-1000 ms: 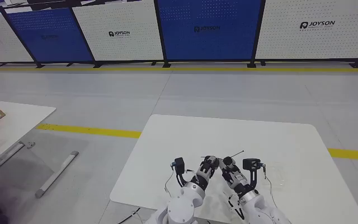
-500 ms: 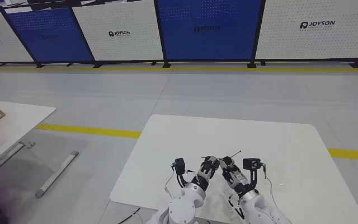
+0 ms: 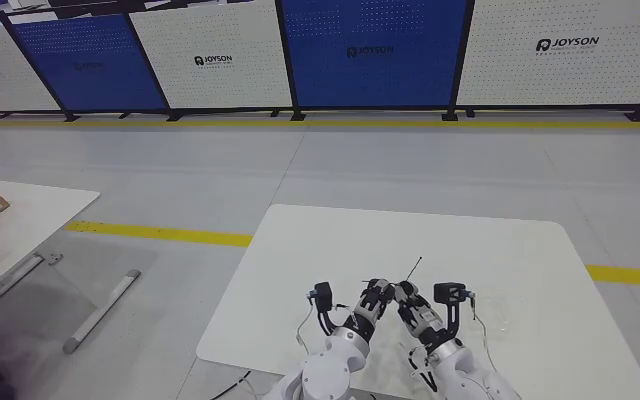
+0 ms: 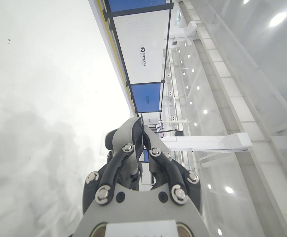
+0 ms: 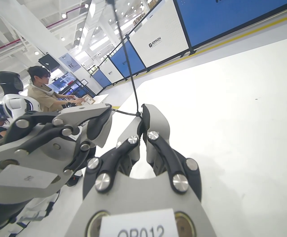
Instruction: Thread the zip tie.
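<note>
Swinging steeper, the thin black plastic zip tie is likely feeding through; left gripper and right gripper are pinching it.

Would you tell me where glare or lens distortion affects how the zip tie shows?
Right wrist view: wide-angle bending of the partitions, yet the zip tie stands dark against bright surroundings. Left wrist view: ceiling lamps flare. Top view: even light, no glare.

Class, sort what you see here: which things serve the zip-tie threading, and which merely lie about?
In use: zip tie; left gripper and right gripper, both shut on it.
Lying about: white table beneath, second table, bar on the floor, partition panels.
</note>
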`<state>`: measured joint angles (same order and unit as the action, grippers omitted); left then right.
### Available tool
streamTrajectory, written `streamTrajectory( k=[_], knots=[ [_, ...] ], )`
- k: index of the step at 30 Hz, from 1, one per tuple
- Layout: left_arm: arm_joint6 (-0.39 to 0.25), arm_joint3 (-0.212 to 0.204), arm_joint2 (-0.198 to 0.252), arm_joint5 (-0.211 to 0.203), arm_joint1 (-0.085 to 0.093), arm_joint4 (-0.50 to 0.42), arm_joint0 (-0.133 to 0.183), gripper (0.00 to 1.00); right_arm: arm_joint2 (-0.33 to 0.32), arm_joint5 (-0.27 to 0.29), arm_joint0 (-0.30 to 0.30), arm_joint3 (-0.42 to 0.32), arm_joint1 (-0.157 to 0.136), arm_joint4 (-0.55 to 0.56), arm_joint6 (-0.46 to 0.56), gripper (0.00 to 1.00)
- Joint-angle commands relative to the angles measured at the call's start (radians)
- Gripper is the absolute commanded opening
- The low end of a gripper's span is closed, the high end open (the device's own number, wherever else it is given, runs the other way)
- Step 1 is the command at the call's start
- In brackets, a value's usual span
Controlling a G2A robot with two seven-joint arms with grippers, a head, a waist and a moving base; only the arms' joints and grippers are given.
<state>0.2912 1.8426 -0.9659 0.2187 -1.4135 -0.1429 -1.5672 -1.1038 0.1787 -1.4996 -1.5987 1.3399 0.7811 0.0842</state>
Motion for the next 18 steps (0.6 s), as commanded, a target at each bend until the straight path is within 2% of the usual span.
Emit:
streamTrajectory(
  k=[1,18],
  knots=[
    [-0.003,0.004,-0.001,-0.01,0.0,-0.003,-0.003,0.0,0.003,0.0,0.002,0.004,0.0,0.002,0.002,0.0],
    [-0.016,0.04,-0.012,-0.05,0.0,-0.03,-0.024,0.0,0.013,0.004,0.012,0.036,0.001,0.001,0.003,0.0]
  ],
)
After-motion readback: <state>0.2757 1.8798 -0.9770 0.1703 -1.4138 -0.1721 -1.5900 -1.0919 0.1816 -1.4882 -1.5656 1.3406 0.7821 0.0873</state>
